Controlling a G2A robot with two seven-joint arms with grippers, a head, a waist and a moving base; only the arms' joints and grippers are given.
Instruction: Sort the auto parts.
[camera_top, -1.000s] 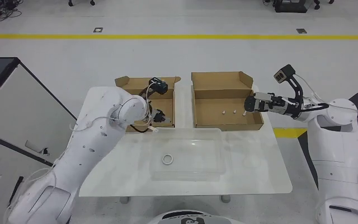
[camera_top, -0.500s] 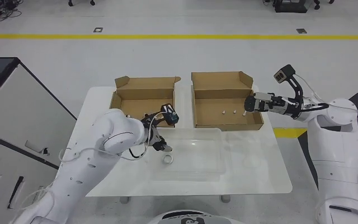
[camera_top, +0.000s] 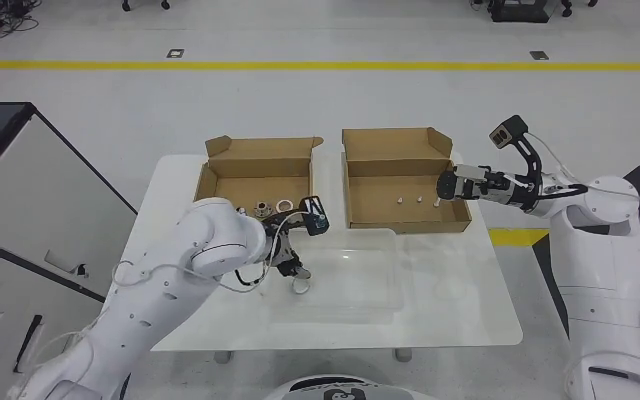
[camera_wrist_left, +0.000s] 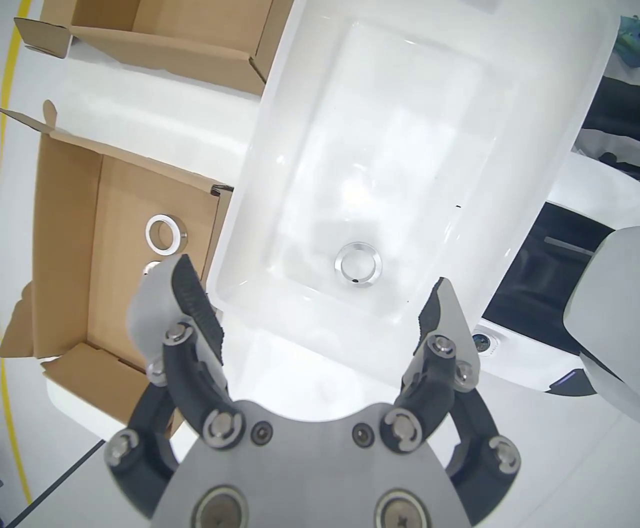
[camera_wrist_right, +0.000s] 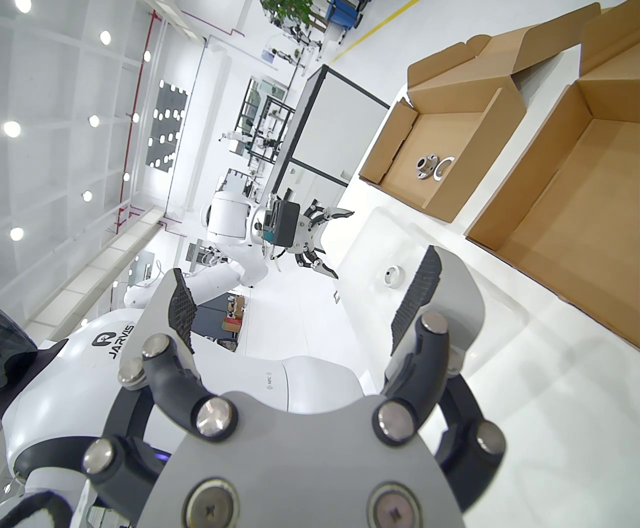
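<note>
A silver ring lies in the clear plastic tray, near its left end. My left gripper hangs open just above that ring, with nothing between its fingers. The left cardboard box holds a metal flange and a second ring. Small white parts lie in the right box. My right gripper is open and empty at that box's right end.
Both boxes stand side by side at the back of the white table, with their flaps up. The tray sits in front of them. Bare tabletop lies right of the tray and along the front edge.
My left arm has swung out of the left box and over the tray's left end, uncovering the flange and ring in the box. The right arm has stayed still.
</note>
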